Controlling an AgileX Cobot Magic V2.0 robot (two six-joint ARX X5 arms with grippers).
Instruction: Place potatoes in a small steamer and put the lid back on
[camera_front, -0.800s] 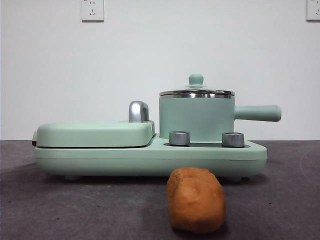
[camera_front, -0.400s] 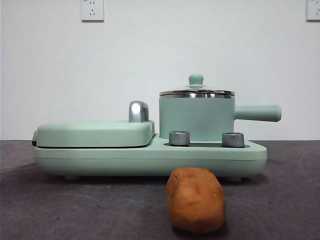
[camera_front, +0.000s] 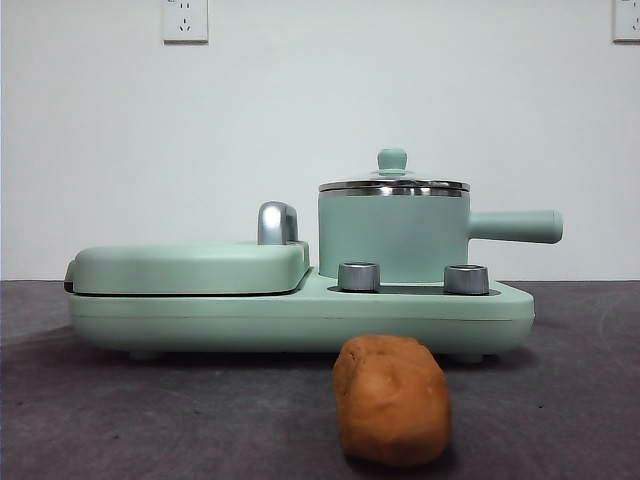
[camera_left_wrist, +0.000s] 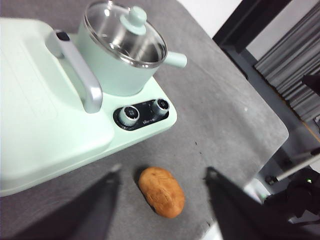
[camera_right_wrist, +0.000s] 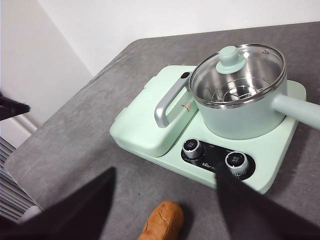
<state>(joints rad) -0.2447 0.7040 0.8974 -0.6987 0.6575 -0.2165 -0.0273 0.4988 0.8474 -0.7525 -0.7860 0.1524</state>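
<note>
My left gripper hangs above the table with its jaws spread wide and nothing between them; the potato lies on the dark cloth directly below, framed by the two jaws but touched by neither. My right gripper is likewise released and empty, held high, with the end of the same potato showing just between its jaws at the frame's edge.

The potato rests on the table in front of the mint-green cooker base, close to the two steel dials but clear of them. In the front view it points its blunt end toward the camera, so its long axis runs roughly front to back, slightly askew.

Beyond it, the small steamer stands upright on the base, its straight handle pointing sideways, away from the griddle cover. The glass lid sits closed on the rim; through it I see only a bare steel rack inside, no food.
</note>
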